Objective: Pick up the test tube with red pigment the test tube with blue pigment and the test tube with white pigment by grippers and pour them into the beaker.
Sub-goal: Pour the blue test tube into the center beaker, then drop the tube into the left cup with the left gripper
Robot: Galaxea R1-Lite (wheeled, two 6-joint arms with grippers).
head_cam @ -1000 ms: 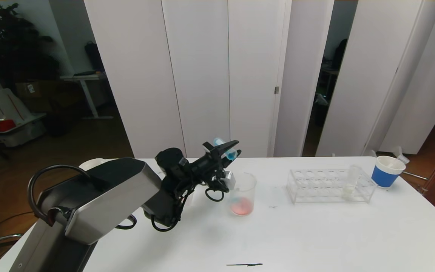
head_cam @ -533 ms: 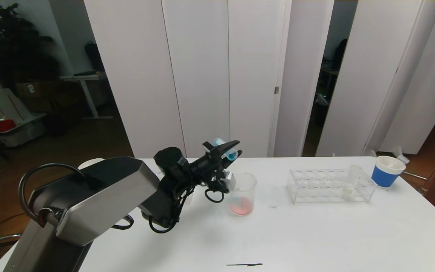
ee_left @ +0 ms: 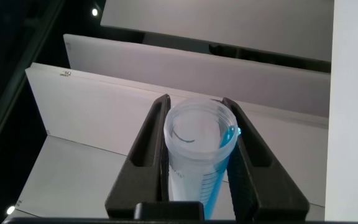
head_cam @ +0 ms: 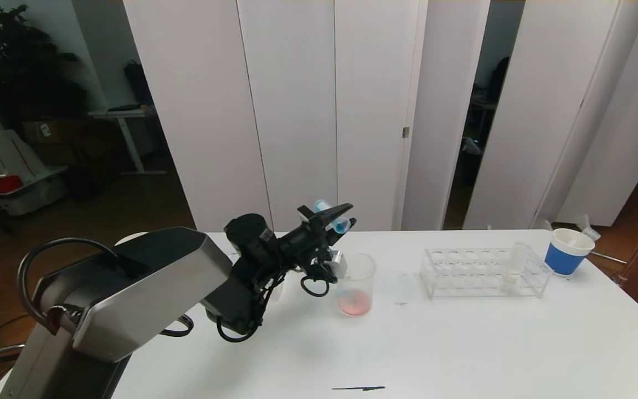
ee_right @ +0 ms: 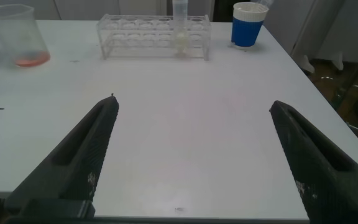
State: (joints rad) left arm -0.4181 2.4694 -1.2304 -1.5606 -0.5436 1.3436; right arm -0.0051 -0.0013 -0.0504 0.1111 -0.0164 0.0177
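My left gripper (head_cam: 348,216) is shut on the test tube with blue pigment (head_cam: 341,225) and holds it tilted, just above and left of the beaker (head_cam: 355,284). The left wrist view looks into the tube's open mouth (ee_left: 197,143), with blue liquid along one wall, between the left gripper (ee_left: 196,99) fingers. The beaker (ee_right: 20,37) holds pinkish-red liquid with a trace of blue. The test tube with white pigment (head_cam: 512,272) stands in the clear rack (head_cam: 463,271). The test tube with red pigment is out of view. My right gripper (ee_right: 193,102) hangs open over the near table.
A blue-banded paper cup (head_cam: 568,250) stands right of the rack. A thin dark mark (head_cam: 358,388) lies near the table's front edge. In the right wrist view, the rack (ee_right: 135,38) with the white tube (ee_right: 179,28) and the cup (ee_right: 248,25) line the far side.
The left arm's upper link has shifted slightly left. The left gripper and blue tube stay almost in place by the beaker. The right gripper has not changed.
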